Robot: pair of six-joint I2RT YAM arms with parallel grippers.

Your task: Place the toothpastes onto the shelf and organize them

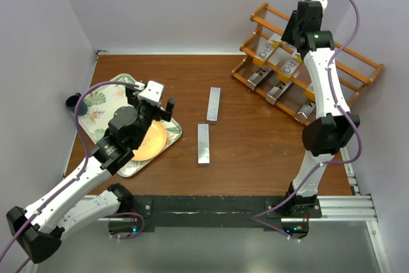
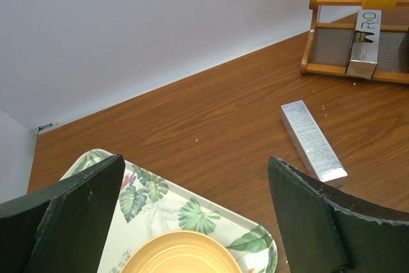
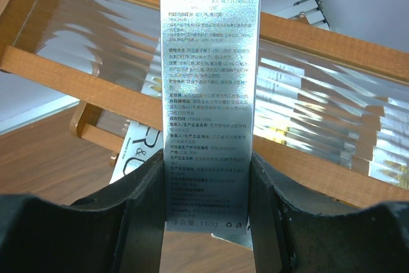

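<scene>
The right gripper (image 3: 208,206) is clamped on a carton (image 3: 211,81), held lengthwise over the top rails of the shelf (image 3: 96,81), evidently for racking, while two cartons (image 1: 213,104) (image 1: 203,143) lie on the worktop (image 1: 255,151) left of the shelf, and the left gripper (image 2: 195,164) hangs farther left, jaws apart and holding nothing.

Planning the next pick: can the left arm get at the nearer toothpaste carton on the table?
Probably yes: the left gripper is open and empty, and nothing stands on the table between it and that toothpaste carton.
</scene>
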